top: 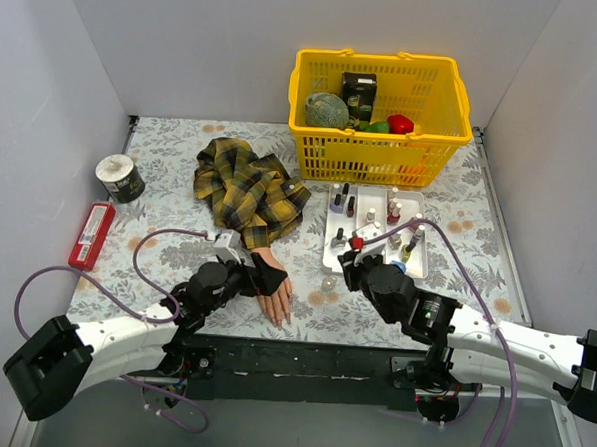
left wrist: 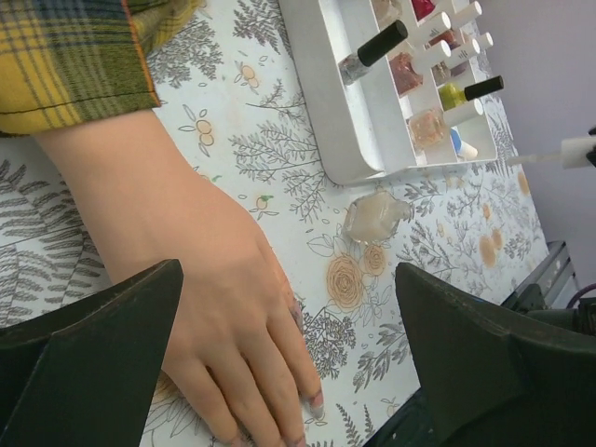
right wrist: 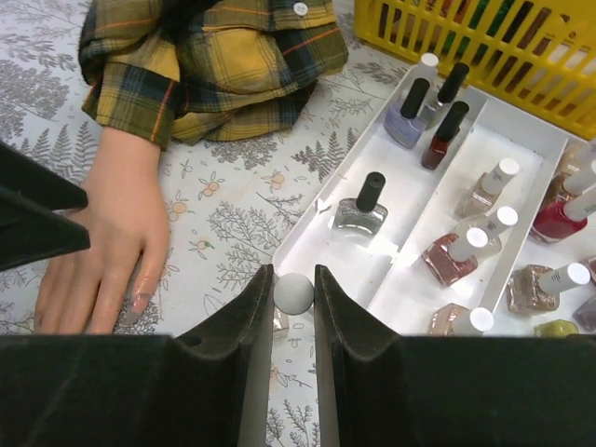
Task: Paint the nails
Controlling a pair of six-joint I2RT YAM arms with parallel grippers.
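The peach mannequin hand [top: 275, 297] lies palm down on the floral cloth, its yellow-and-black plaid sleeve [top: 248, 189] behind it. Its nails [left wrist: 317, 406] show at the fingertips, glossy in the right wrist view [right wrist: 140, 303]. My left gripper [top: 259, 275] is open, its jaws straddling the back of the hand [left wrist: 186, 270]. My right gripper [right wrist: 294, 279] is shut on a white round brush cap [right wrist: 294, 292], right of the hand above an uncapped clear polish bottle [left wrist: 372, 216] on the cloth [top: 327, 282].
A white tray [top: 329, 247] of several polish bottles stands right of the hand. A yellow basket [top: 372, 152] with items stands behind it. A red box [top: 92, 235] and a small can [top: 119, 177] lie at the left.
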